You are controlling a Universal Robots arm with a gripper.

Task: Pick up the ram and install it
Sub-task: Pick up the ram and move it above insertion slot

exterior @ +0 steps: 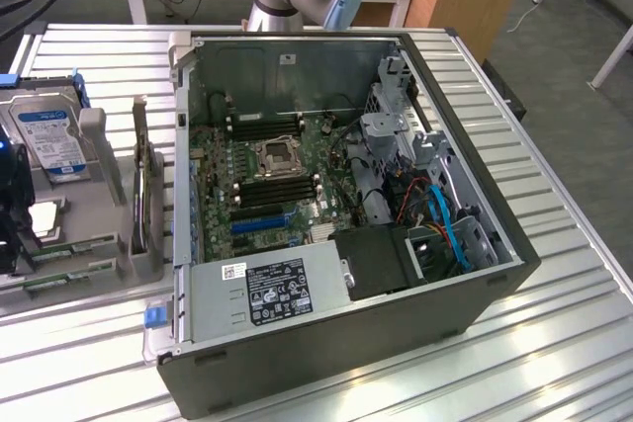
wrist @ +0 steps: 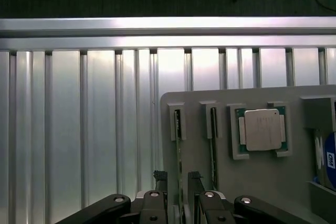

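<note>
Ram (wrist: 178, 140): thin green edge, seemingly upright in grey tray (wrist: 252, 182) slot, lower end hidden; my gripper (wrist: 177, 176) released, jaws astride.

hard drive (exterior: 49, 140): in grey tray (wrist: 262, 182) | processor chip (wrist: 262, 129): flat in tray recess | slatted table (exterior: 554, 343): under tray

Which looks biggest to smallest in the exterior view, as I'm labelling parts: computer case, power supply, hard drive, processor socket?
1. computer case
2. power supply
3. hard drive
4. processor socket
</note>
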